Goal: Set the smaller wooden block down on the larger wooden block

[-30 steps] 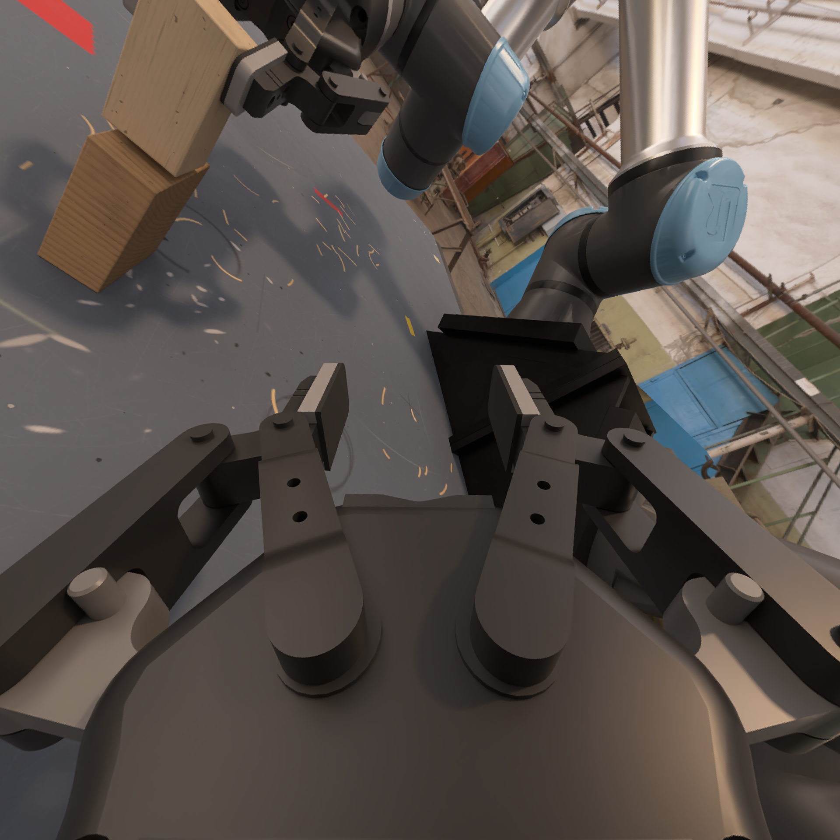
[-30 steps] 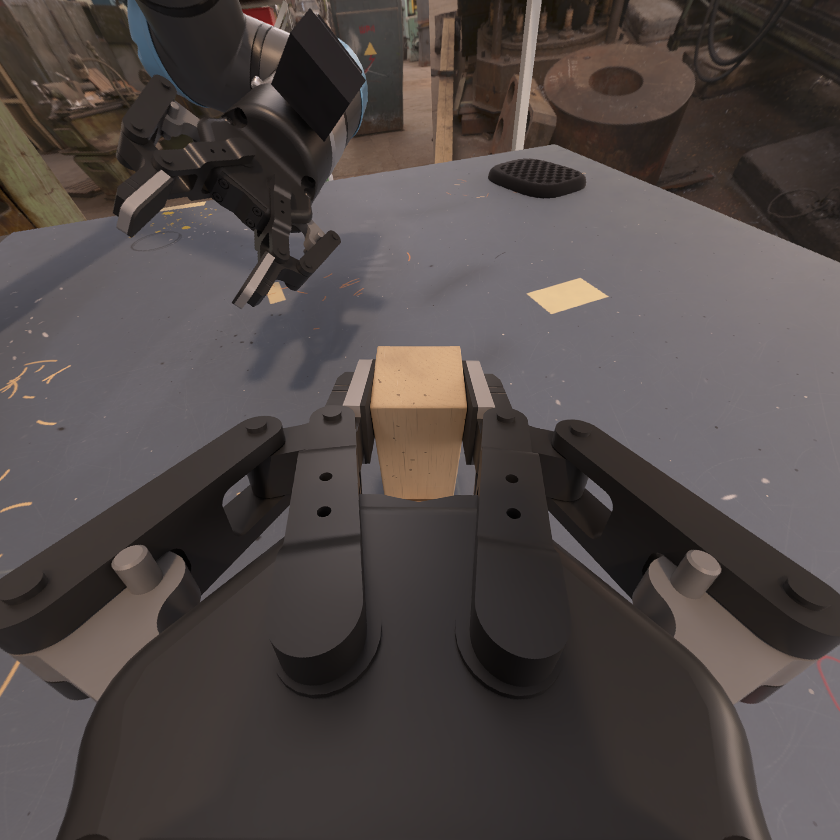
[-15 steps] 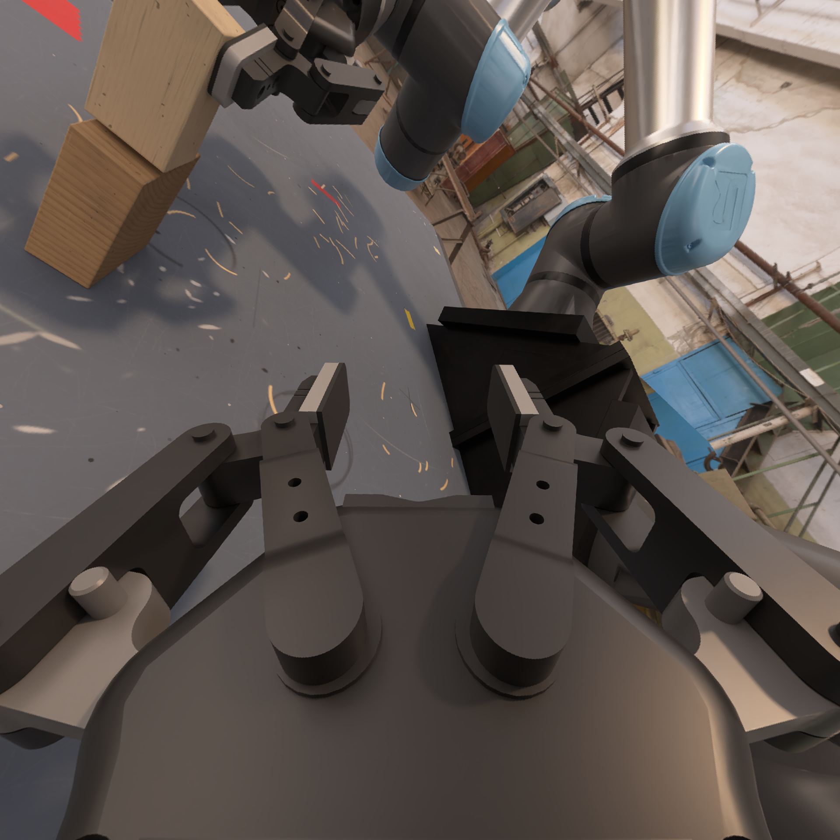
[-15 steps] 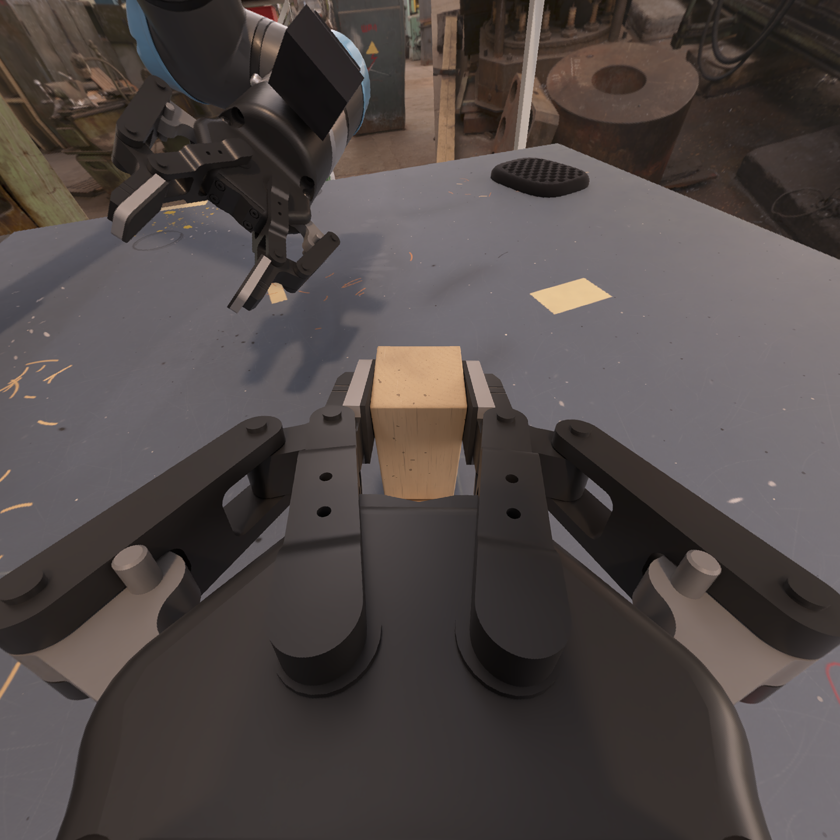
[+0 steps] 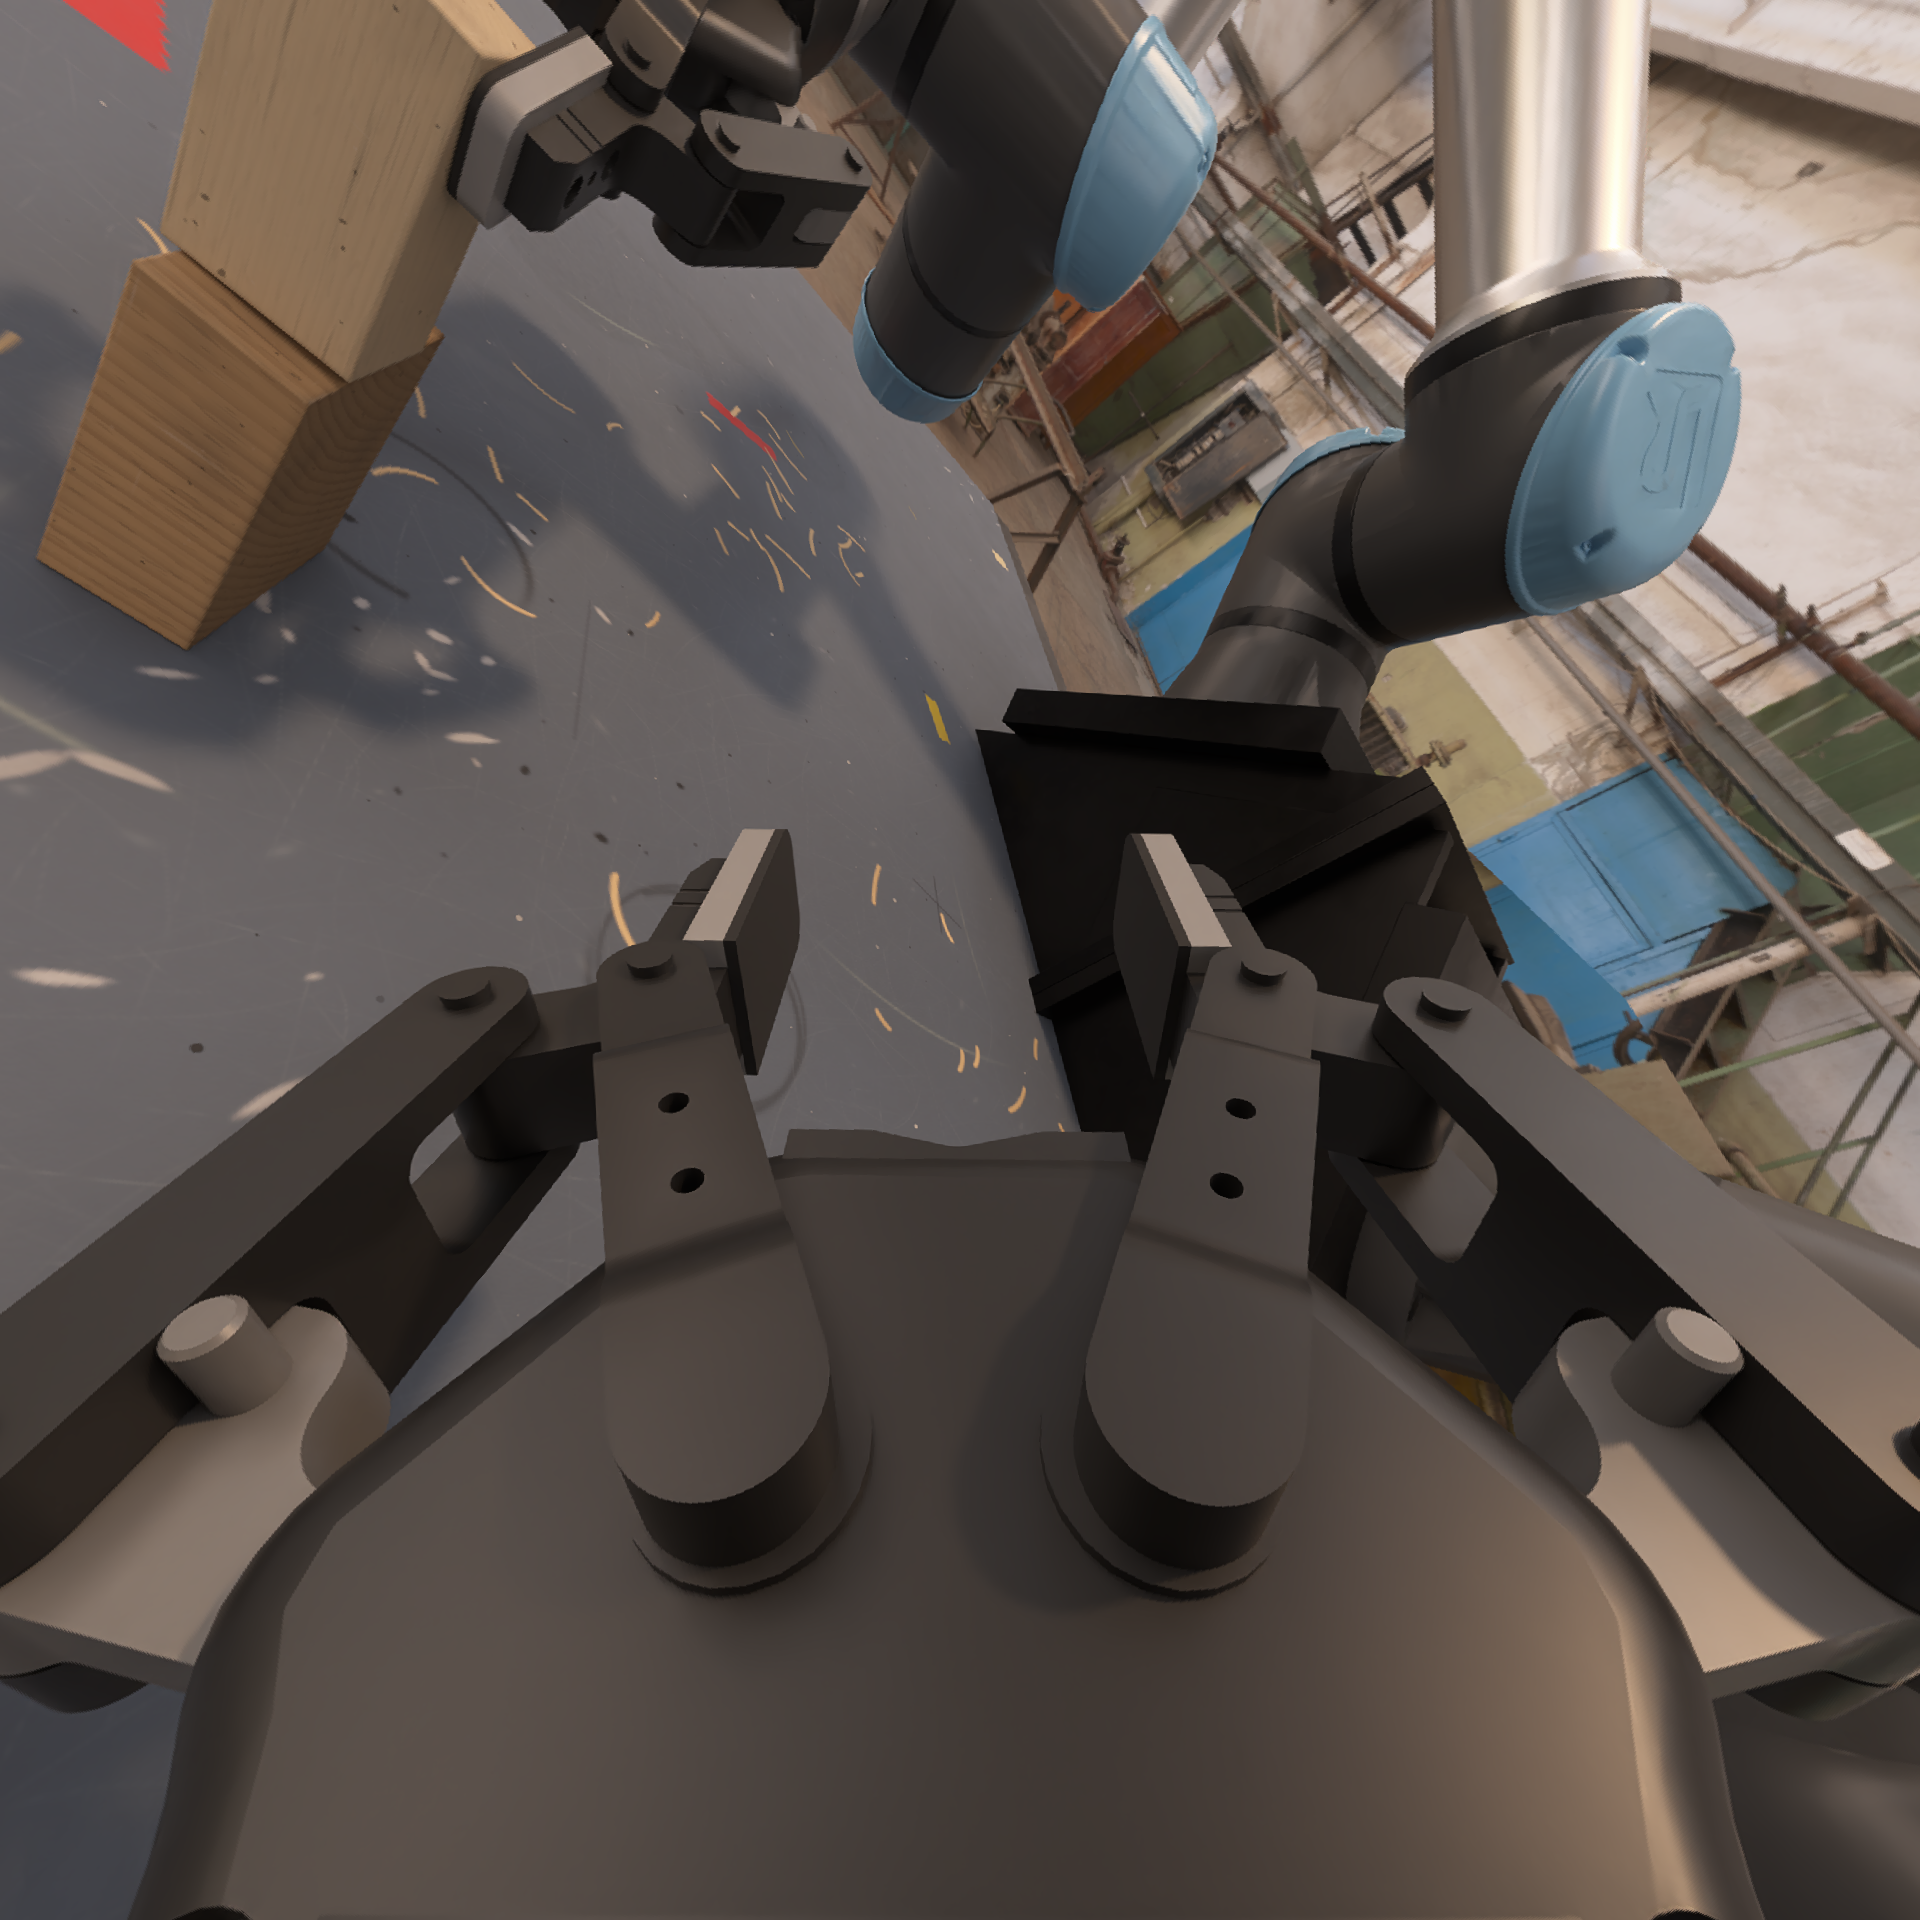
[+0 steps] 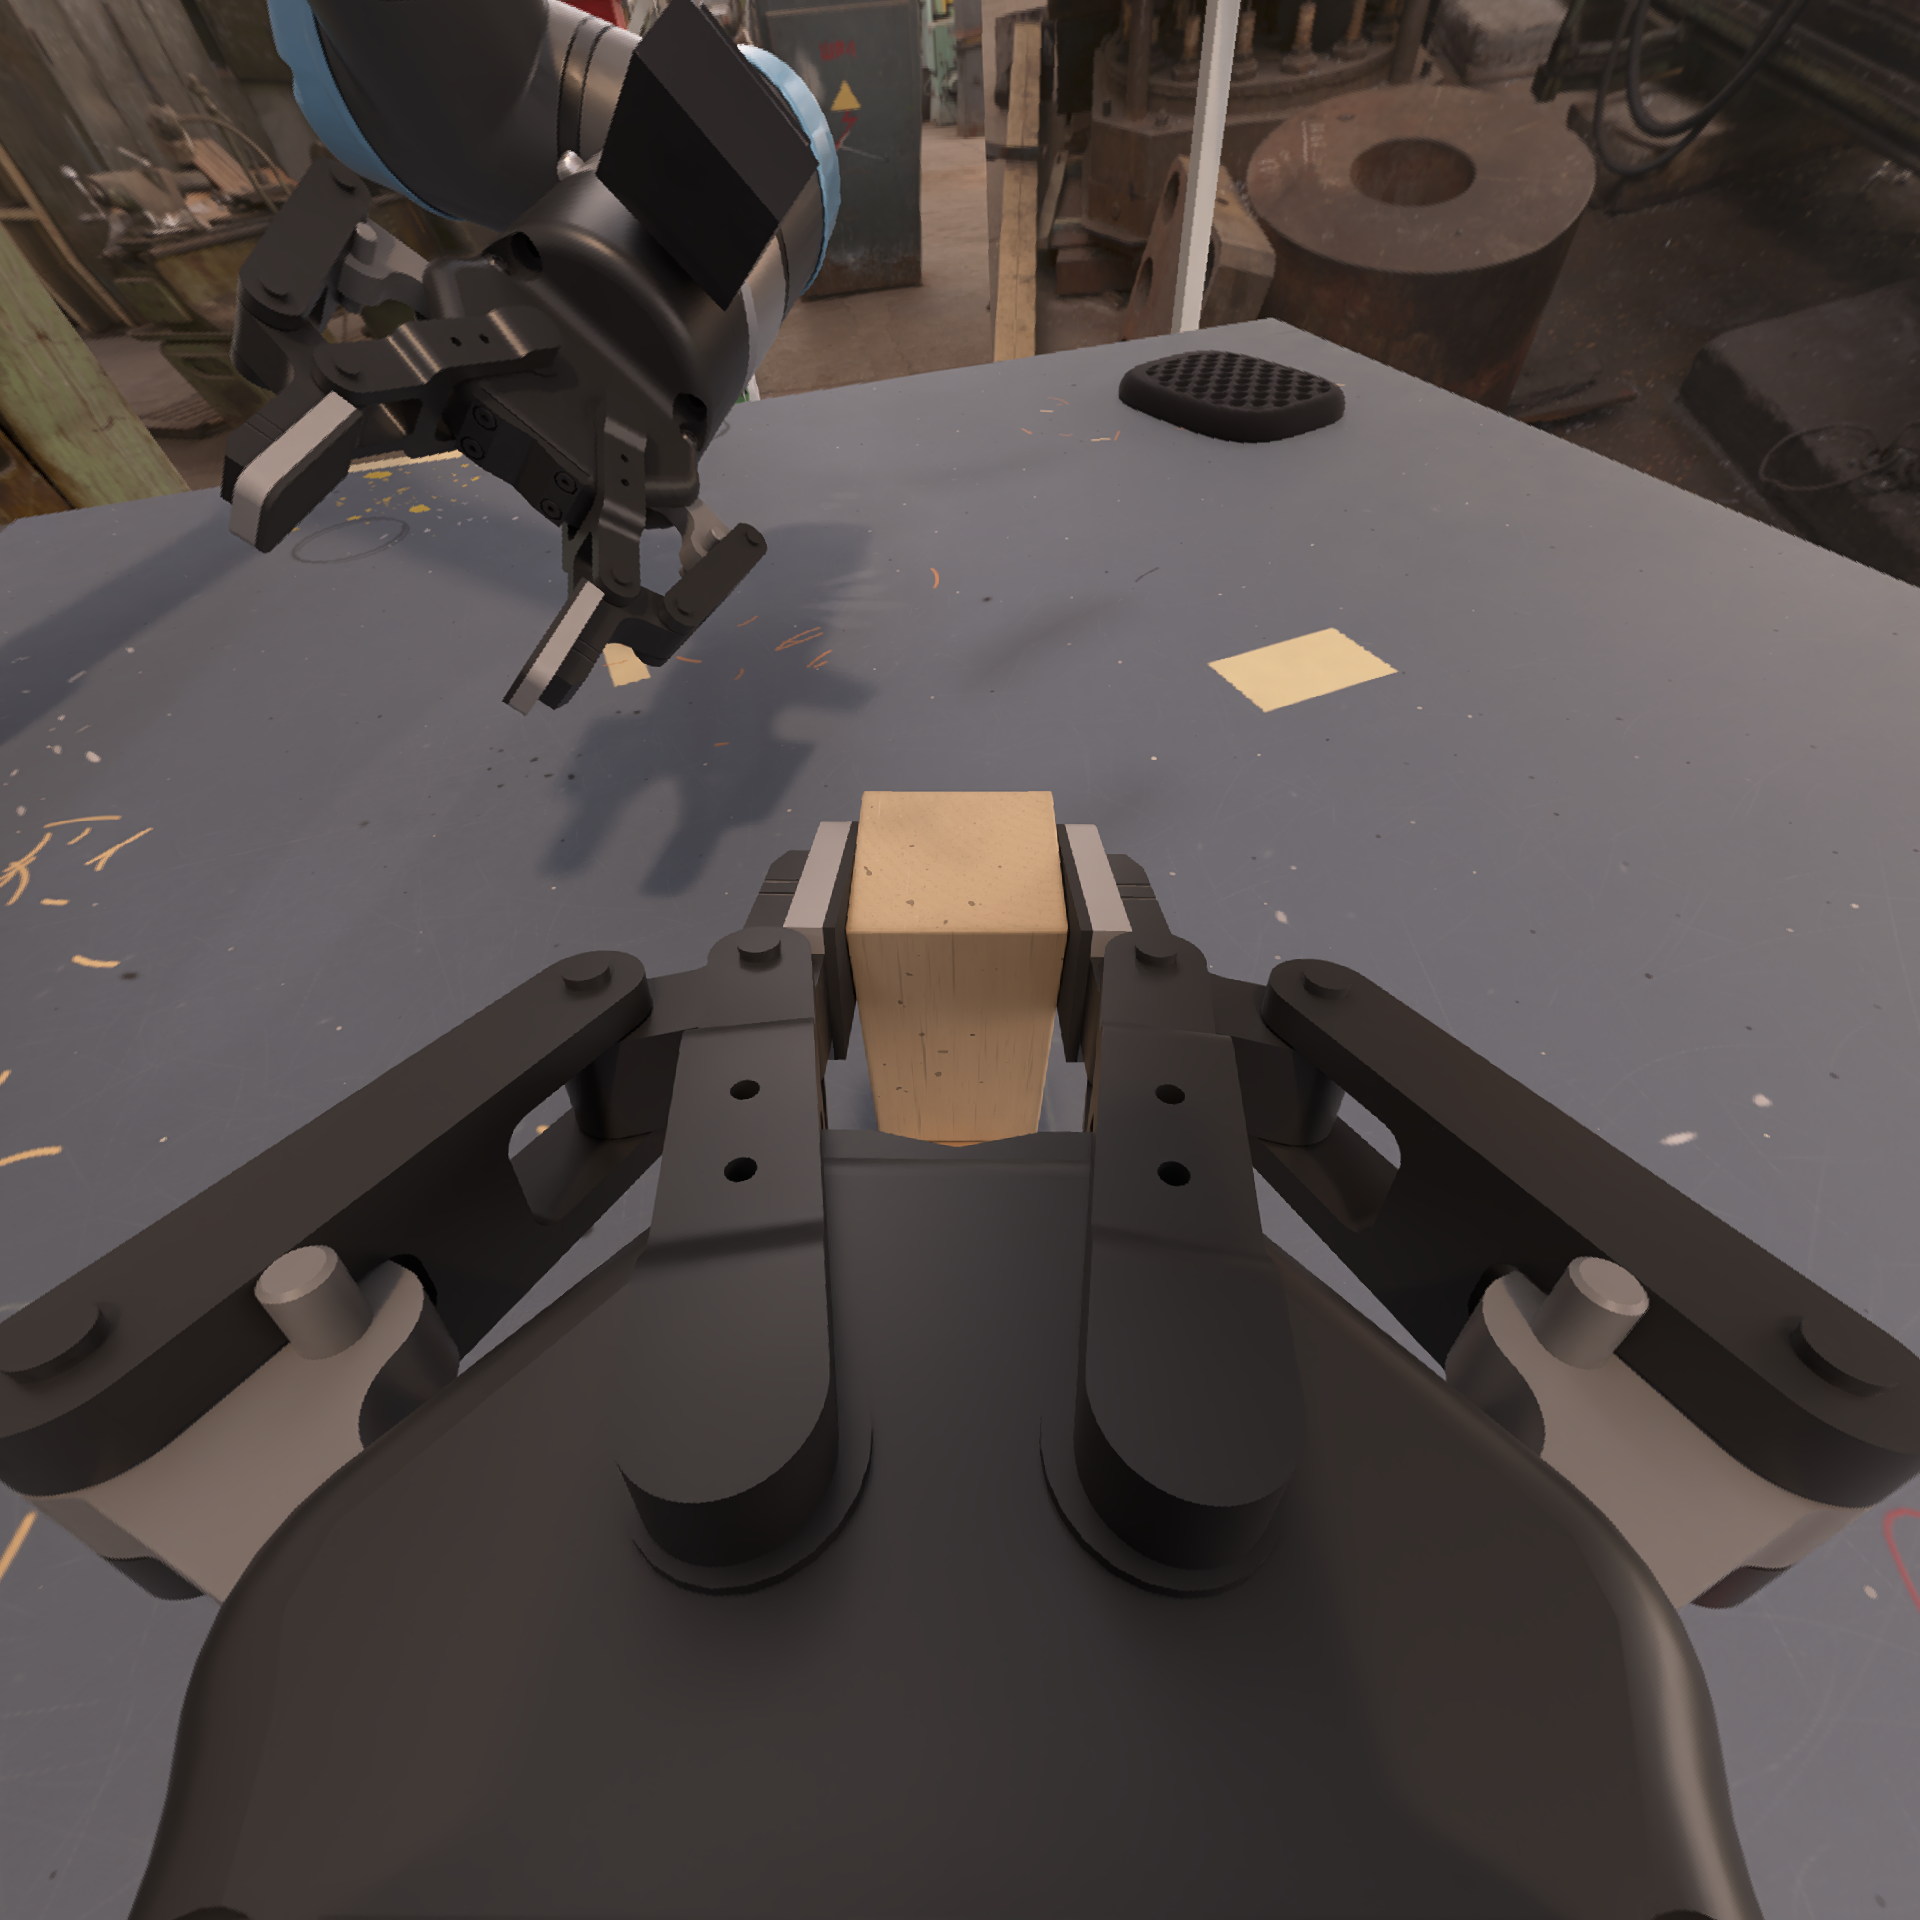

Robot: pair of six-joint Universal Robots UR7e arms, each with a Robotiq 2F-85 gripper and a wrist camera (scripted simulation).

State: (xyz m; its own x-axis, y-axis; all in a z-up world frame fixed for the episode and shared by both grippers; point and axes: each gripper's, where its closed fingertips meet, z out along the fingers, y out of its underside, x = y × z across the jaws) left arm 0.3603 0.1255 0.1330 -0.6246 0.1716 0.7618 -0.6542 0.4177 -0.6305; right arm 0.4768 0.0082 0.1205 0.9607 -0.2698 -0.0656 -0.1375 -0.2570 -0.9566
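Note:
In the left wrist view, the pale smaller wooden block (image 5: 312,177) sits on top of the darker larger wooden block (image 5: 208,457) at the upper left, still clamped by the right gripper (image 5: 499,135). In the right wrist view my right gripper (image 6: 956,894) is shut on the smaller block (image 6: 951,935); the larger block is hidden under it. My left gripper (image 5: 951,914) is open and empty, hovering above the grey table (image 5: 312,883), well away from the blocks. It also shows in the right wrist view (image 6: 416,561), open.
A black perforated pad (image 6: 1231,395) lies at the table's far edge and a pale yellow square (image 6: 1299,667) lies on the table right of the blocks. The right arm's black mount (image 5: 1195,831) stands at the table edge near my left gripper. Workshop clutter lies beyond.
The left gripper has drifted slightly closer to the blocks. The right gripper still holds the smaller block in the same place on the larger block.

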